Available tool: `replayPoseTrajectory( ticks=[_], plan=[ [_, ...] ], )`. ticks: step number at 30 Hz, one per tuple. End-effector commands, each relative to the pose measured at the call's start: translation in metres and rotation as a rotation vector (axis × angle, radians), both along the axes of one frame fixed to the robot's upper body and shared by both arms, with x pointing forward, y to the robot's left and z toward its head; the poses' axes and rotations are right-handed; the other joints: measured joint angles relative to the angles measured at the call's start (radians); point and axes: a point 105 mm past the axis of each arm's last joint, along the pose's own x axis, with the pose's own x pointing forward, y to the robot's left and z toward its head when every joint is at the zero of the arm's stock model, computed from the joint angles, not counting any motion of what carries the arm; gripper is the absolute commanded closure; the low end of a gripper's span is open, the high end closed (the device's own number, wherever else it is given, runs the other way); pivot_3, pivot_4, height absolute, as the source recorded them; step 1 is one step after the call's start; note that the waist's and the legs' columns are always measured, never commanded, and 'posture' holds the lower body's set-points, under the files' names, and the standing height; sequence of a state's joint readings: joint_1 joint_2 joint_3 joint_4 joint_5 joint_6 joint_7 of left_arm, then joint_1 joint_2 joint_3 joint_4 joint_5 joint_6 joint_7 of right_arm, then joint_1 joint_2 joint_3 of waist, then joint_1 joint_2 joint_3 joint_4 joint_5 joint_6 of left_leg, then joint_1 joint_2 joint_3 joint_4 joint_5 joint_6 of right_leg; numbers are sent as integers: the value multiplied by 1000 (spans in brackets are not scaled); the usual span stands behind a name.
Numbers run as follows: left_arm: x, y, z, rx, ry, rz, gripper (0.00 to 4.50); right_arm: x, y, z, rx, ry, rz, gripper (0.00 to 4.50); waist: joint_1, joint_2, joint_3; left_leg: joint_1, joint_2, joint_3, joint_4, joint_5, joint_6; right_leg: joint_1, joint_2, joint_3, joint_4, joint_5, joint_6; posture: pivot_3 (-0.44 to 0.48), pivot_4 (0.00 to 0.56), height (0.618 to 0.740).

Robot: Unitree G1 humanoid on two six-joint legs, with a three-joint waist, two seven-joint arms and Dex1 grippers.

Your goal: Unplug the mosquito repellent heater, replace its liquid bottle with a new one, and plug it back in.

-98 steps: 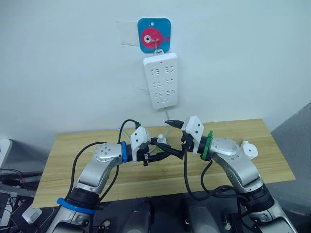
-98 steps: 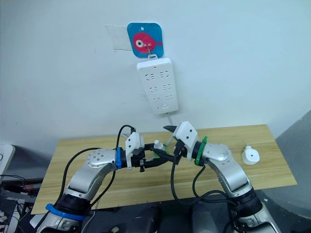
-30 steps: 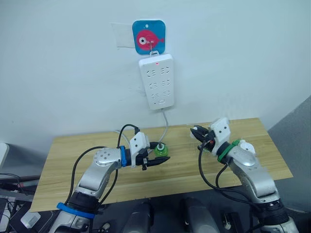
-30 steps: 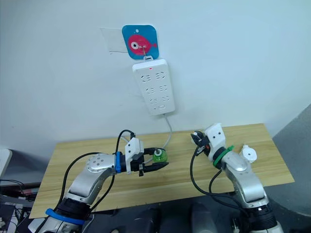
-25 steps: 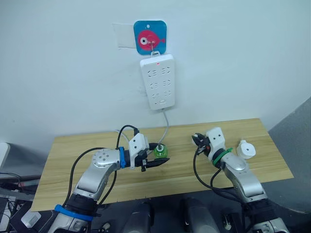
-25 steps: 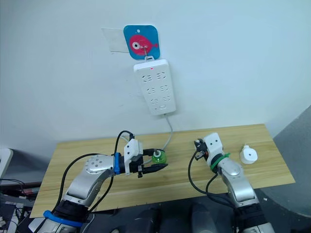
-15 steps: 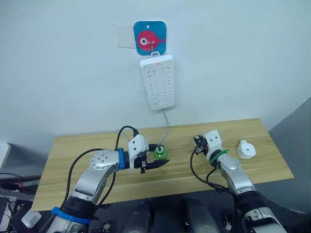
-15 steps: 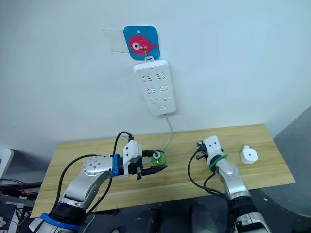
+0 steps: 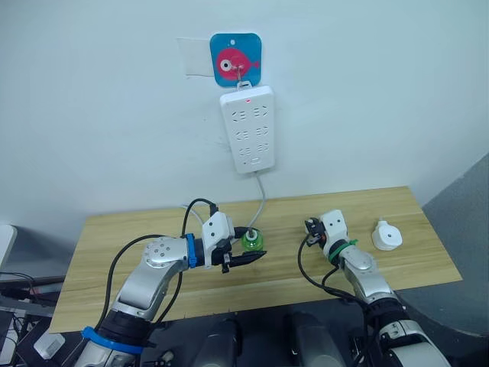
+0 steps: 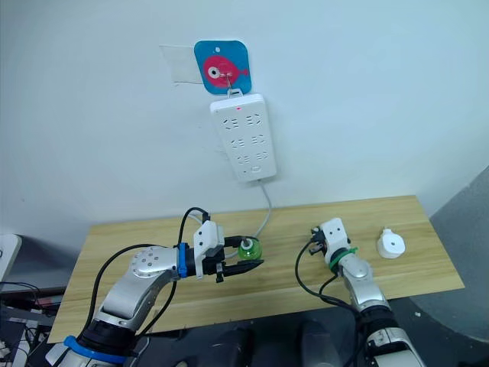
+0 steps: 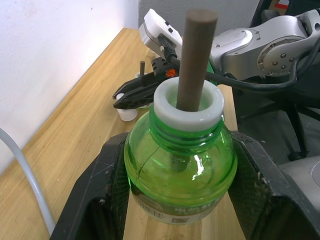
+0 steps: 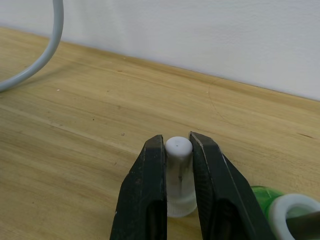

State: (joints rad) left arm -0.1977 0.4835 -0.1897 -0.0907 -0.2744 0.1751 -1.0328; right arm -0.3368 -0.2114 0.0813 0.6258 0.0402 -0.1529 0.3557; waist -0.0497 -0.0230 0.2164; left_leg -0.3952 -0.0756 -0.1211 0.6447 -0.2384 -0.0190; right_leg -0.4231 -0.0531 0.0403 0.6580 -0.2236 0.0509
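left end effector (image 9: 246, 255): clamped on green bottle (image 9: 251, 242) with brown wick, mid-desk by the cable (image 9: 260, 200) | right end effector (image 12: 176, 165): closed around small white cap (image 12: 178, 176) standing on the desk (image 9: 137, 229) | heater (image 9: 386, 236): lying loose near the desk's right edge, well apart from both arms | power strip (image 9: 250, 128): on the wall above, sockets free

Pale wall (image 9: 99, 99) behind a light wooden table (image 9: 114, 260)

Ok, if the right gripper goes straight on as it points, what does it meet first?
Right gripper, shut on the white cap, points low across bare table; probably the wood, then the wall. Depth unclear.
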Motion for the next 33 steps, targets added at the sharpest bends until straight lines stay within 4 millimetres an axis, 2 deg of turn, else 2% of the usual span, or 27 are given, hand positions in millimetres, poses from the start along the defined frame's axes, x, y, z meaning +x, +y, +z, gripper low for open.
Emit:
replayPoseTrajectory(
  ticks=[1,10,12,13,14,15,16,17,21,23,24,28,33],
  plan=[
    [0,-7,11,-27,-37,-22,2215,4,2,7,8,-36,3,4135,0,0,0,0,0,0,0,0,0,0,0,0,0,0,0,-35,179,740],
    [0,-10,11,-32,-35,-28,2215,0,3,3,7,-24,8,4135,0,0,0,0,0,0,0,0,0,0,0,0,0,0,0,-39,184,740],
    [0,-10,11,-33,-35,-28,2215,0,3,2,5,-21,7,3377,0,0,0,0,0,0,0,0,0,0,0,0,0,0,0,-39,183,740],
    [0,-10,11,-33,-35,-27,2215,0,3,2,5,-19,7,3131,0,0,0,0,0,0,0,0,0,0,0,0,0,0,0,-39,183,740],
    [0,-10,11,-34,-35,-26,2215,0,3,1,5,-15,10,3131,0,0,0,0,0,0,0,0,0,0,0,0,0,0,0,-40,186,740],
    [1,-10,12,-36,-34,-24,2215,-1,3,1,6,-13,12,2701,0,0,0,0,0,0,0,0,0,0,0,0,0,0,0,-40,186,740],
    [1,-10,12,-37,-34,-22,2215,-1,4,1,6,-12,14,2630,0,0,0,0,0,0,0,0,0,0,0,0,0,0,0,-41,186,740],
    [2,-10,12,-40,-33,-20,2215,-2,3,2,6,-14,16,2347,0,0,0,0,0,0,0,0,0,0,0,0,0,0,0,-41,186,740],
    [1,-10,12,-43,-30,-18,2215,-5,-1,8,5,-36,29,874,0,0,0,0,0,0,0,0,0,0,0,0,0,0,0,-42,187,740],
    [1,-10,12,-43,-27,-18,2215,-12,-2,20,4,-69,71,174,1,0,0,0,0,0,0,0,0,0,0,0,0,0,0,-45,188,740],
    [1,-9,12,-42,-25,-18,2215,-17,-1,27,6,-86,99,20,1,0,0,0,0,0,0,0,0,0,0,0,0,0,0,-45,188,740],
    [-1,-5,10,-36,-20,-15,2215,-46,16,82,35,-151,299,20,0,1,0,0,0,0,0,0,1,0,0,0,0,0,0,-49,194,740],
    [-1,-2,9,-37,-30,-42,2215,-89,50,127,179,-46,661,20,-4,1,0,1,1,-2,0,0,1,2,0,-2,-1,-1,0,-72,198,740]
  ],
)
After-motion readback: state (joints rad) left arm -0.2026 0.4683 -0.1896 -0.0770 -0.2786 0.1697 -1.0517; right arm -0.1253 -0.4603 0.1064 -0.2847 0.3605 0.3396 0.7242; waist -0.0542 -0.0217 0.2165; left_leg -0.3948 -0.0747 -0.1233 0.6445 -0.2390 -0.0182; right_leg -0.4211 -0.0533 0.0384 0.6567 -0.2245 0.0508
